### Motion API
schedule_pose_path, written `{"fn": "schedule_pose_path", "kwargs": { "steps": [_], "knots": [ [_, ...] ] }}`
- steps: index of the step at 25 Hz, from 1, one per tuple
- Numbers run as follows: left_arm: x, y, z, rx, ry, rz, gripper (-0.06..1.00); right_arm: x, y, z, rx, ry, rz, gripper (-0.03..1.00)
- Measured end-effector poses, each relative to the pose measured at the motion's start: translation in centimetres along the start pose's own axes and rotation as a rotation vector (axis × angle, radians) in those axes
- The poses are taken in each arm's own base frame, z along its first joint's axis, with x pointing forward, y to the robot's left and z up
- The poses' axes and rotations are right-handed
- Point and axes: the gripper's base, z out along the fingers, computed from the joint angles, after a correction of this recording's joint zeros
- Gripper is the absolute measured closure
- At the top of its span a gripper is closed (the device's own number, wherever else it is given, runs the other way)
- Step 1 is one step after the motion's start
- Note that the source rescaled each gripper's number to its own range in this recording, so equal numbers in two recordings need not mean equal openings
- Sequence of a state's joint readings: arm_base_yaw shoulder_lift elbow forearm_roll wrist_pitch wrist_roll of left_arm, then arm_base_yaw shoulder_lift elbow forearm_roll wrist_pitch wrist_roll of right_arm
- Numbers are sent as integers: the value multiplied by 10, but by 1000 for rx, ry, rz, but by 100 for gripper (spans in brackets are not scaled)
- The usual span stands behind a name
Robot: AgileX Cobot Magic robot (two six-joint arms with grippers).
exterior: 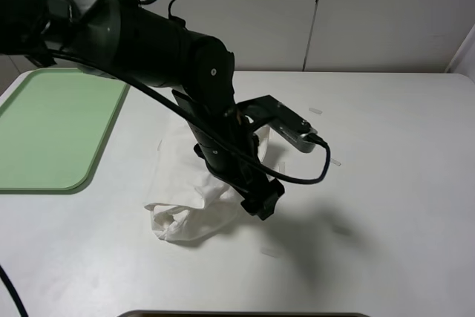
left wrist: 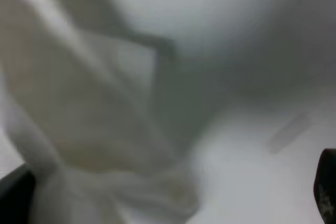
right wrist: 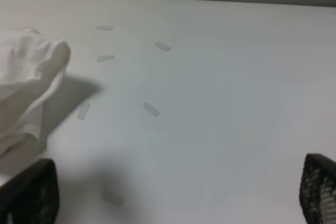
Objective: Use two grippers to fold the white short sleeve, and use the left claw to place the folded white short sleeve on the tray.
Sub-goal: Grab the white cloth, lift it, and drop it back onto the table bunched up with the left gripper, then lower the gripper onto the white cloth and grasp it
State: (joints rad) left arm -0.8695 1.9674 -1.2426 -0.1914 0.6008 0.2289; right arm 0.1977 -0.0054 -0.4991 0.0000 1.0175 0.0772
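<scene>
1. white short sleeve (exterior: 189,209) lies partly folded in a bundle around the middle of the counter (exterior: 386,183), front end rumpled; not on the tray.
2. left tool (exterior: 261,202) is low at the shirt's edge, on the side away from the tray; touching or just beside the cloth, can't tell which.
3. left wrist view is blurred; fingertips (left wrist: 14,198) sit at opposite edges of the frame, so jaws spread wide, released; cloth bunches against one finger, nothing pinched.
4. right tool (right wrist: 176,192): jaws wide apart, released, empty; bare counter between the fingers; shirt off to one side, apart from it.
5. tape strips (right wrist: 151,109) are scattered on the counter beyond the shirt.
6. left arm (exterior: 148,42) slants down over the shirt from the tray side.
7. tray (exterior: 52,128): pale green, flat on the counter, farther back than the shirt and well apart from it.
</scene>
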Motion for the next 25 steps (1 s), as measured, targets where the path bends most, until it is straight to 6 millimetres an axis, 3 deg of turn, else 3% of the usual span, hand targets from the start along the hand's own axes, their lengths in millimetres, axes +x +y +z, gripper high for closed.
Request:
{"fn": "schedule_pose_path", "kwargs": {
  "steps": [8, 12, 19, 23, 25],
  "knots": [
    [-3, -46, 5, 55, -29, 65, -5, 0, 0, 0, 0, 0, 0, -3],
    [-8, -55, -1, 74, -21, 83, -5, 0, 0, 0, 0, 0, 0, -3],
    [-23, -53, -20, 68, -16, 47, -5, 0, 0, 0, 0, 0, 0, -3],
    [-23, -39, -32, 57, 6, -13, -5, 0, 0, 0, 0, 0, 0, -3],
    [-20, -22, -44, 43, 22, -65, -5, 0, 0, 0, 0, 0, 0, -3]
  ]
}}
